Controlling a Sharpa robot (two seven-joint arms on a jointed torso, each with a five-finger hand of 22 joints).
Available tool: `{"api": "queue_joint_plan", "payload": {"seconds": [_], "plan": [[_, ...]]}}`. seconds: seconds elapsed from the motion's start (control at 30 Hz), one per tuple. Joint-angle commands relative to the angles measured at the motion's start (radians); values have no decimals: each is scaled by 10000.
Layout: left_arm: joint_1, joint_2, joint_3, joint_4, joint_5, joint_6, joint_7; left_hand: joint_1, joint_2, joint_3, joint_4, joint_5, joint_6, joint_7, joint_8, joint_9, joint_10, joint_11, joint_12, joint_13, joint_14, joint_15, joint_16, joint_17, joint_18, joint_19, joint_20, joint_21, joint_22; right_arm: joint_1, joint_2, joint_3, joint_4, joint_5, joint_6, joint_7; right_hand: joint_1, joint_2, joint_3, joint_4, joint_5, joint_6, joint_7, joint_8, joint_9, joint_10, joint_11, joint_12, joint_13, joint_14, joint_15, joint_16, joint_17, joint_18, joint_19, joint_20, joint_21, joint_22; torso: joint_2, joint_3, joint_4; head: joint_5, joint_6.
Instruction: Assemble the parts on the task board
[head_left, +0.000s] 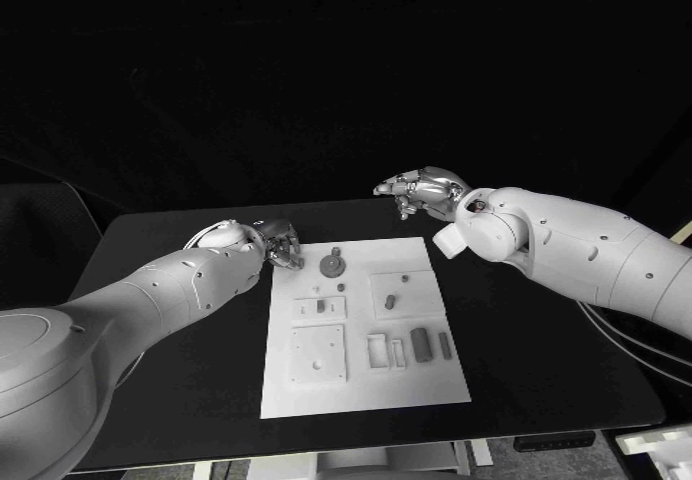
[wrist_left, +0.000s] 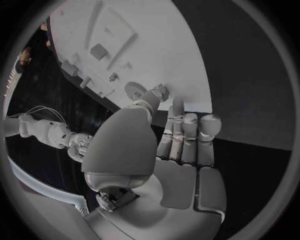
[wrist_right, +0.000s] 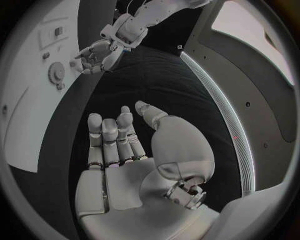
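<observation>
Two empty hands, left hand (head_left: 278, 243) beside task board (head_left: 364, 385), right hand (head_left: 420, 192) beyond

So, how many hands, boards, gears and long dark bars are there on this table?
Hands: 2, left hand and right hand
Board: 1
Gear: 1
Dark bars: 2
Total: 6

There are no words, numbers or signs to read on the task board (head_left: 364, 400) or anywhere around it.
</observation>
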Motion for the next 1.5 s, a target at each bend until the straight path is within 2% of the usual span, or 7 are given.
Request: {"api": "queue_joint_plan", "payload": {"seconds": [0.03,0.8,1.17,1.5], "plan": [[2,58,6,-12,104,137,113,1,119,69,9,34,42,6,59,12,92,20,56,14,48,0,63,19,1031,29,-55,614,18,8,7,6,39,-81,15,67,-45,-76,20,-34,-29,-49,51,56,0,-61,26,53,13,-18,-44,62,10,26,-54,-9,1040,-4,13,3,-5,-6,-20],[-96,154,4,-112,187,344,192,37,286,260,34,37,199,-90,151,45,125,8,110,38,66,-25,125,34,1049,48,-70,673,48,51,11,6,117,-102,-12,59,-48,-78,22,-35,-29,-49,51,58,0,-62,26,55,14,-18,-45,64,11,27,-54,-9,1041,-4,7,15,7,-93,-147],[-108,182,4,-142,218,417,140,59,212,319,-12,19,66,-235,85,13,50,26,91,30,44,-32,145,37,1053,24,-73,693,61,62,0,6,125,-102,-23,47,-51,-78,23,-35,-29,-49,51,60,0,-63,26,57,15,-18,-45,65,11,27,-53,-10,1042,-3,9,16,6,-135,-175],[-117,205,4,-154,228,459,164,65,216,338,-19,23,46,-259,76,8,44,28,92,31,40,-34,149,38,1054,21,-74,697,63,76,6,6,121,-102,-24,45,-52,-78,24,-35,-29,-49,51,61,0,-64,26,58,15,-17,-45,66,12,27,-53,-10,1043,-3,7,16,2,-147,-175]]}}
